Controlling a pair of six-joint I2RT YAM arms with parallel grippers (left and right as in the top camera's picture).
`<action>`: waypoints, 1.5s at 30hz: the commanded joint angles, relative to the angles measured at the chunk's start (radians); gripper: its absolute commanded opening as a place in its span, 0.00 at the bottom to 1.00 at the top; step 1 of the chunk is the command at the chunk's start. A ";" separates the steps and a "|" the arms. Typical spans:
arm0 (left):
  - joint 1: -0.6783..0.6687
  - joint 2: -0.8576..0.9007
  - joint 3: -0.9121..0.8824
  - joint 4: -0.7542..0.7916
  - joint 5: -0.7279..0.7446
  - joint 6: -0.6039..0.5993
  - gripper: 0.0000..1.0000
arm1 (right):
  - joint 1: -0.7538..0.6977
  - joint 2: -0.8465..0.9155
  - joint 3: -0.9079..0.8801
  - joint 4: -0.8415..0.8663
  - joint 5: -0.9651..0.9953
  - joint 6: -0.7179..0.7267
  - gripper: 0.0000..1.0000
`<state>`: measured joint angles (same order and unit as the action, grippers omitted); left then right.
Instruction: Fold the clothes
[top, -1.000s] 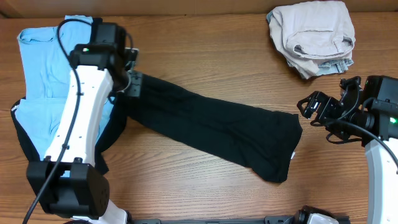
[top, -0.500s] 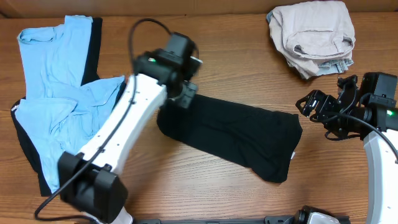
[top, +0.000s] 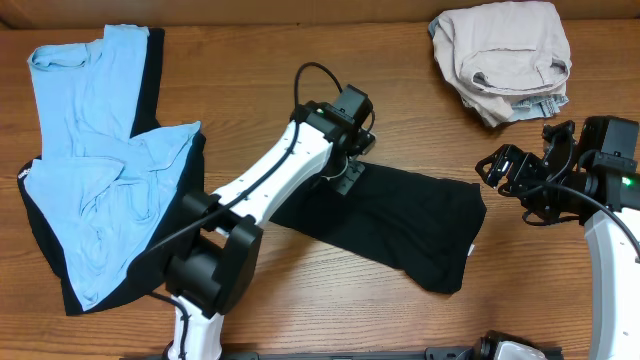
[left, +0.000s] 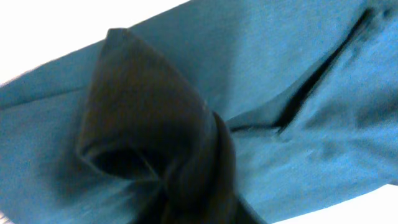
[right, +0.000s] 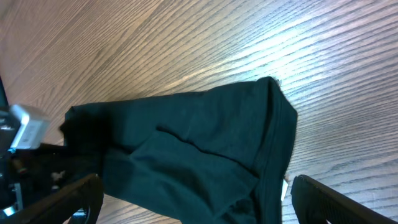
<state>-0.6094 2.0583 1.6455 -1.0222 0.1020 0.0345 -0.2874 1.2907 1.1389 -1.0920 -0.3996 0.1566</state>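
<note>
The black T-shirt (top: 410, 225) lies as a slanted band across the middle of the table, its left end doubled over toward the centre. Its small white label (top: 472, 250) shows at the right end. My left gripper (top: 350, 178) hovers low over that doubled end. In the left wrist view a bunch of black fabric (left: 155, 137) rises up into the jaws, and the fingers themselves are hidden. My right gripper (top: 495, 175) stands open just right of the shirt. In its own view the right gripper (right: 199, 199) has the shirt's end (right: 186, 137) beneath it, untouched.
A heap of light-blue T-shirts (top: 100, 170) over dark cloth (top: 40, 240) fills the left side. A pile of beige garments (top: 505, 55) sits at the back right. Bare wooden table (top: 300, 70) shows behind the black shirt.
My left arm has swung from the left heap to the table's middle, dragging the black shirt's left end over itself, so the shirt lies shorter. The right arm has stayed put.
</note>
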 joint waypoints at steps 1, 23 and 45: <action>-0.027 0.031 0.020 0.024 0.096 0.009 0.38 | 0.000 0.000 0.010 0.005 0.006 -0.008 1.00; -0.060 0.027 0.380 -0.192 0.297 0.000 0.57 | 0.000 0.165 -0.141 0.047 0.006 -0.008 1.00; 0.112 0.027 0.543 -0.373 0.032 0.004 0.61 | 0.098 0.275 -0.483 0.403 0.002 0.168 0.75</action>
<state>-0.5129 2.0819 2.1666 -1.3926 0.1761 0.0284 -0.2363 1.5375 0.7181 -0.7223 -0.4118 0.2810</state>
